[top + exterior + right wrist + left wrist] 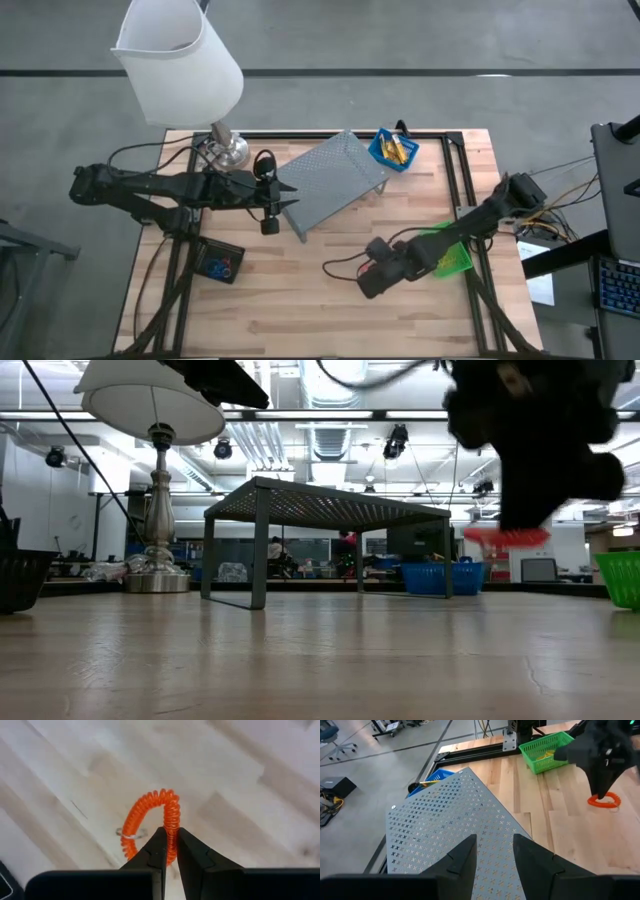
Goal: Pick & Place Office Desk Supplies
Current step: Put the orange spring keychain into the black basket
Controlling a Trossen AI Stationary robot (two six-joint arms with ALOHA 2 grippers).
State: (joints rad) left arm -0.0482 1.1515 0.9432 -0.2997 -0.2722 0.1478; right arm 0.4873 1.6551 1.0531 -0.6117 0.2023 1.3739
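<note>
red-orange coiled plastic loop [159, 822] pinched in right gripper [170, 851], just off the wooden table [300, 300] near green mesh bin [452, 258] | advice: lift straight, keep pinch firm on coil | left gripper [492, 857] parted, empty, over grey perforated metal shelf [450, 825]

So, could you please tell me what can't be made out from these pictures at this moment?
- High view: the red coil loop gripped by the right end effector is hidden under the arm.
- High view: the contents of the black bin are too small to identify; the right arm covers part of the green bin.
- Low view: the right end effector is a dark blur close to the lens.
- Left wrist view: the metal shelf hides most of the blue bin.
</note>
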